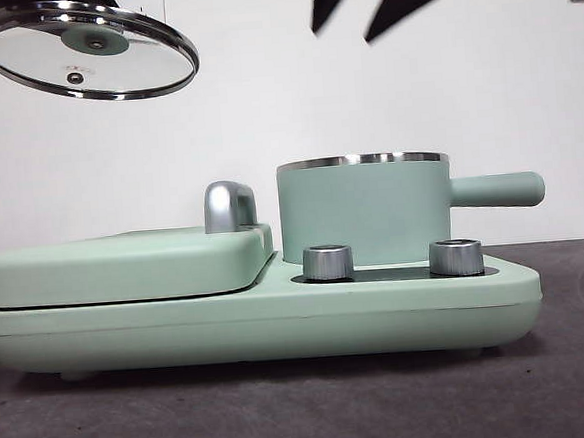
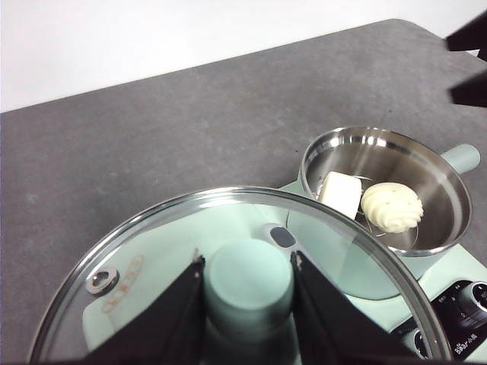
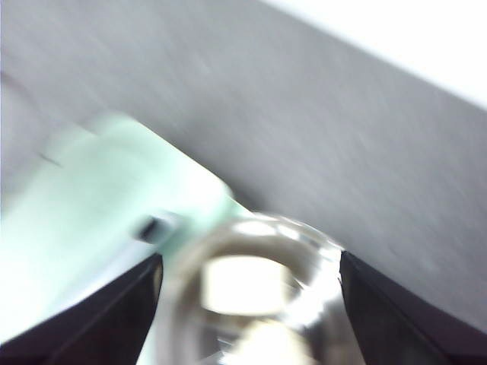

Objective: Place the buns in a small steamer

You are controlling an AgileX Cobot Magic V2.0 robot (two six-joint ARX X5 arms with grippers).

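The small steamer (image 1: 364, 212) stands on the cooker base (image 1: 259, 317), behind two knobs (image 1: 327, 263) and just right of the griddle lid (image 1: 125, 266). Both buns (image 2: 390, 207) lie inside the steamer, side by side. The glass lid (image 1: 87, 48) hangs up and left of the steamer — held by the left gripper (image 2: 247, 285).

Left end effector (image 2: 247, 285): two black matte jaws, flat, wedge-shaped, tapering upward. Right end effector (image 3: 251, 266): same black jaws, blurred. No markings visible.
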